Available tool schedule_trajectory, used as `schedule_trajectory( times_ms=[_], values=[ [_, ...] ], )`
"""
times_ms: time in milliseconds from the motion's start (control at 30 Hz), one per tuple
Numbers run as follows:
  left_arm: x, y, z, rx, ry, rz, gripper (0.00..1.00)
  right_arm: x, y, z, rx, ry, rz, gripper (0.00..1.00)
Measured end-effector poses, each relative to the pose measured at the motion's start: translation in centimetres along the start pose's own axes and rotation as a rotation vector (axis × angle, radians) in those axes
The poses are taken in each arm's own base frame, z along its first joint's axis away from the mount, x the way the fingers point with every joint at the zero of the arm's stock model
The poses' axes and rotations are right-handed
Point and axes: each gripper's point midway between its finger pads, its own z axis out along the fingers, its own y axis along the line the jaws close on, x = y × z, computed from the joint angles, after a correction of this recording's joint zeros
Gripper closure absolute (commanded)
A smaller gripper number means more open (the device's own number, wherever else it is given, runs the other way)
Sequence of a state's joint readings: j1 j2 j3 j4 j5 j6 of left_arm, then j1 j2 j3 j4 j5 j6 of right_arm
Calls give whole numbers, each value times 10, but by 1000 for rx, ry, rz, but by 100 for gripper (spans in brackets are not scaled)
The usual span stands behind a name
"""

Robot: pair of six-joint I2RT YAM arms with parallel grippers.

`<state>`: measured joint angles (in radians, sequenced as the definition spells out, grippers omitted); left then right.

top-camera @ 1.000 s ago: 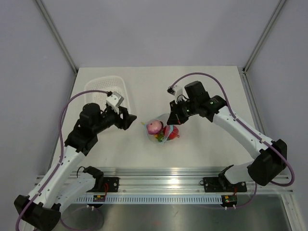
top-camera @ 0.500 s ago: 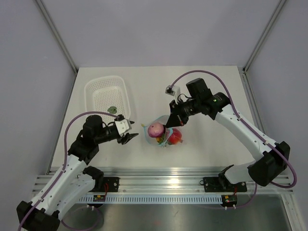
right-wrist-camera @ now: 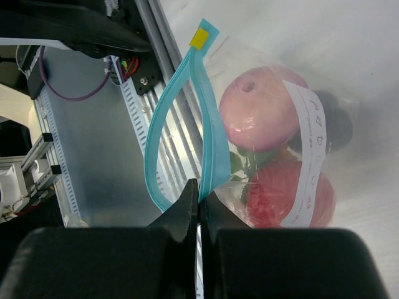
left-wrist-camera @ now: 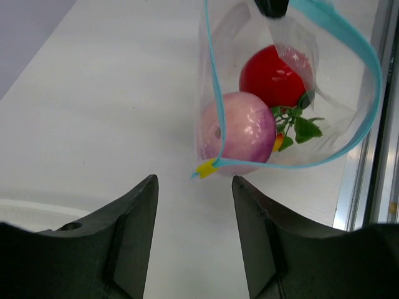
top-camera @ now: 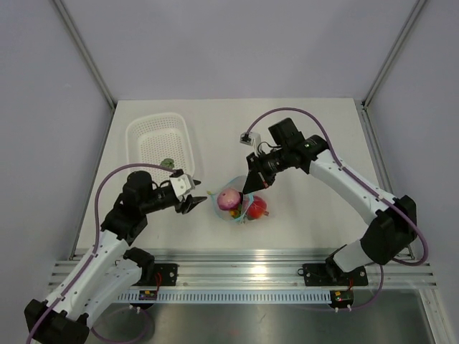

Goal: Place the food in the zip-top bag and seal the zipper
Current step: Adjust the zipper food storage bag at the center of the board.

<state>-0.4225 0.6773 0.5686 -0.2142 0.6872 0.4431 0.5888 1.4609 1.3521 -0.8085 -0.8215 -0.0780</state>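
Here is the right gripper (right-wrist-camera: 199,198), fingers closed tight on the light blue zipper strip (right-wrist-camera: 211,134), holding up one side of the small clear plastic zip-top bag (left-wrist-camera: 340,115). The bag sits mid-table between the two arms, mouth gaping in a wide loop. Inside it are the pink roundish toy piece (left-wrist-camera: 240,132), the red roundish toy piece (left-wrist-camera: 274,78) and the small green leafy piece (left-wrist-camera: 300,128), all packed together.

The left gripper (left-wrist-camera: 194,184) faces the bag's near corner, its fingers moderately apart with nothing between them, just short of the little yellow tab (left-wrist-camera: 205,168) at the strip's end.

Now the risks, as I judge them. The mouth bows open, so a pinch here could catch only one lip and leave the seal undone. Closing too deep could squeeze the pink piece through the film. Any sideways tug against that single right-hand hold could slip the strip free, or tilt the bag and roll the food out.

A small dark green scrap (top-camera: 167,163) lies in the white perforated plastic basket (top-camera: 140,129); I cannot tell what it is.

The white tabletop (top-camera: 315,136) is smooth and matte, with an aluminium rail (top-camera: 244,262) along its near edge and pale grey walls (top-camera: 237,43) all round.
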Motion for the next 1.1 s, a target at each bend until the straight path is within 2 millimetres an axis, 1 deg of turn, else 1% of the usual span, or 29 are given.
schedule_trajectory(
  times_ms=[33,67,133,167,200,267,300,333,367,400,433,500,667,733,833,967,1100],
  values=[
    [-3,3,-1,-21,-2,-32,45,3,-7,6,5,17,22,99],
    [-6,7,-1,-47,-7,-68,48,6,-15,12,12,35,46,98],
    [-13,16,-2,-107,-3,-168,67,15,-29,23,30,69,95,97],
    [-18,24,-2,-142,-1,-227,92,18,-34,27,39,82,114,97],
    [-24,30,-2,-170,6,-288,100,21,-40,31,50,95,133,98],
    [-36,43,1,-202,37,-384,100,24,-48,36,63,110,153,99],
    [-42,49,3,-208,42,-409,96,25,-51,38,71,116,162,99],
    [-45,54,7,-211,51,-432,87,26,-53,39,74,120,167,99],
    [-45,57,11,-209,61,-448,75,27,-55,40,78,124,172,99],
    [-42,55,13,-207,76,-460,59,27,-56,41,78,126,174,99],
    [-37,51,15,-197,94,-473,54,28,-56,41,79,126,175,100],
    [-30,39,19,-161,115,-476,47,27,-57,42,80,126,174,100],
    [-22,14,25,-58,133,-433,47,27,-57,42,81,125,174,100],
    [-19,4,27,-24,145,-408,50,27,-57,42,81,125,174,100],
    [-13,-15,35,40,178,-367,50,27,-57,42,80,125,174,100],
    [5,-37,48,104,261,-337,51,27,-57,42,80,125,174,100],
    [23,-42,57,100,330,-333,52,27,-57,42,80,125,174,100]
  ],
)
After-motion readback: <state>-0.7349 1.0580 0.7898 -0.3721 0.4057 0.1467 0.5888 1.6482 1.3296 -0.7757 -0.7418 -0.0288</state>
